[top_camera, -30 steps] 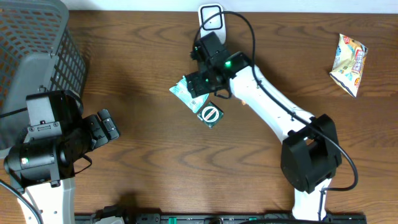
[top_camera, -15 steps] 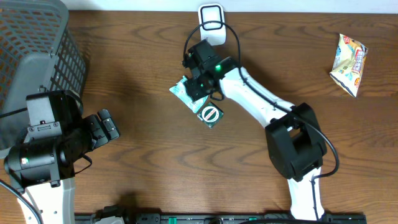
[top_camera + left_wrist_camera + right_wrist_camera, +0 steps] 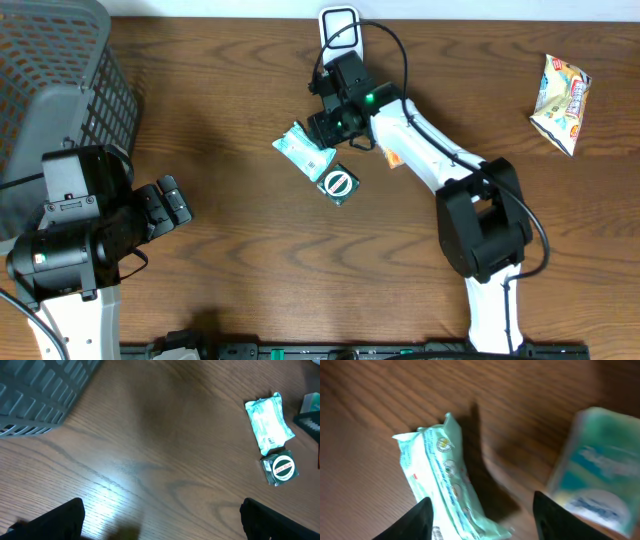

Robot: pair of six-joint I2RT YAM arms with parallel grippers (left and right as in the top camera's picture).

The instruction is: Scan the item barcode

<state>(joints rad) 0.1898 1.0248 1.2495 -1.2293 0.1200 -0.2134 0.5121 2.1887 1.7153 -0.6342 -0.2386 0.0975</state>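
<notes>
Comparing with a moment ago, your right gripper [image 3: 333, 127] has come down over the green packet [image 3: 303, 151] at mid-table, jaws parted, holding nothing. Your left gripper [image 3: 160, 527] sits wide open and empty, near left. Blur smears the green box [image 3: 592, 475] beside the packet, and the frame's edge crops your right fingers [image 3: 420, 520].

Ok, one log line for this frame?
right gripper: open, over green packet | left gripper: open, empty | packet: flat on table, not gripped
</notes>
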